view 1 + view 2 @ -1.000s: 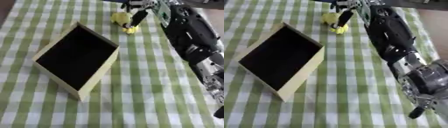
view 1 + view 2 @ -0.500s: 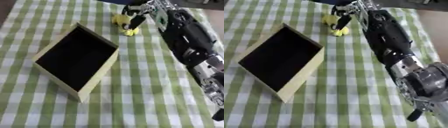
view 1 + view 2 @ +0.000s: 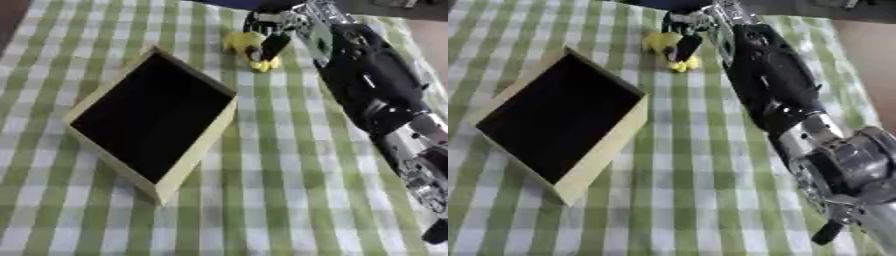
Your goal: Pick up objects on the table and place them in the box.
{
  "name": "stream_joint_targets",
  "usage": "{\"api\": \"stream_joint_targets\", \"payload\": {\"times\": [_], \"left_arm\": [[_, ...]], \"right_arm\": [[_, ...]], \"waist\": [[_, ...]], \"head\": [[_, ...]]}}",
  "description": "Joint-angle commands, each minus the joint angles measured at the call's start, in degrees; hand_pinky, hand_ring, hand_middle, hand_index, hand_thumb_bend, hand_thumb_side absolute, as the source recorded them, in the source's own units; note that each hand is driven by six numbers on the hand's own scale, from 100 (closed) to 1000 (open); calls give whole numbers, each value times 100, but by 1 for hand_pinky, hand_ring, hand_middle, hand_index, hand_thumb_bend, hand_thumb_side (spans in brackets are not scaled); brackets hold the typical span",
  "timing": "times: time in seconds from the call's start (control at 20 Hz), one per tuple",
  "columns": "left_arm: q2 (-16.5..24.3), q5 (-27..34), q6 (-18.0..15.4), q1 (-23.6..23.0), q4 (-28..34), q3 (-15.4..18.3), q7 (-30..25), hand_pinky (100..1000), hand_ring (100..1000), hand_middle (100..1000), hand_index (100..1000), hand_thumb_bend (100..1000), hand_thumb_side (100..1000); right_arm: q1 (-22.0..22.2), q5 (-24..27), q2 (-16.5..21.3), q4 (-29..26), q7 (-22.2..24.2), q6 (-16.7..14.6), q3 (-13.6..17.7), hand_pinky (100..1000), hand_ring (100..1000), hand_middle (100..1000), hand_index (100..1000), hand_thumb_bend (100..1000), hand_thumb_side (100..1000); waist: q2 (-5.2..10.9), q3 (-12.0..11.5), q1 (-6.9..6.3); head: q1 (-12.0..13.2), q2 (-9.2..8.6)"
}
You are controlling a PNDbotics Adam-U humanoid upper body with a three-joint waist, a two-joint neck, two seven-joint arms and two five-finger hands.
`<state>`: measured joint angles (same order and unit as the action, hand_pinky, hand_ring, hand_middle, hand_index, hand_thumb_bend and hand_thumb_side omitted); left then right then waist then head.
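A small yellow object (image 3: 245, 46) lies on the checked cloth at the far side, just beyond the right corner of the box (image 3: 203, 136). The box is a shallow cream-walled tray with a dark inside, nothing visible in it. My right hand (image 3: 268, 31) reaches in from the right along a long black arm and sits over the yellow object, dark fingers (image 3: 685, 46) open around it. The object still rests on the cloth. My left hand shows in neither view.
A green-and-white checked cloth (image 3: 289, 190) covers the table. My right forearm (image 3: 767, 80) crosses the right side of the table from the near right to the far middle. The table's right edge (image 3: 859, 55) borders a brown floor.
My right hand has settled lower onto the yellow object, its fingers now less wide open. The box has not moved; the camera view has shifted slightly.
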<state>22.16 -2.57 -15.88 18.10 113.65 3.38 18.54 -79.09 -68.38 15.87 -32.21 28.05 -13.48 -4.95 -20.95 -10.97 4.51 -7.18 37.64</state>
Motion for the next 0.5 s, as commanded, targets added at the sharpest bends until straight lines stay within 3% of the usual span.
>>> {"api": "stream_joint_targets", "payload": {"times": [0.05, 0.5], "left_arm": [[32, 40, -9, 56, 94, 33, 0, 538, 582, 652, 791, 378, 605], [43, 75, 2, 42, 94, 42, -20, 538, 582, 650, 789, 377, 605]], "right_arm": [[-67, 85, 73, -41, -208, 52, -34, 526, 582, 475, 678, 100, 100], [-148, 451, 90, -190, -498, 173, -163, 439, 516, 380, 565, 100, 100]], "waist": [[148, 6, -40], [208, 59, -61]], "head": [[1, -49], [27, -14]]}}
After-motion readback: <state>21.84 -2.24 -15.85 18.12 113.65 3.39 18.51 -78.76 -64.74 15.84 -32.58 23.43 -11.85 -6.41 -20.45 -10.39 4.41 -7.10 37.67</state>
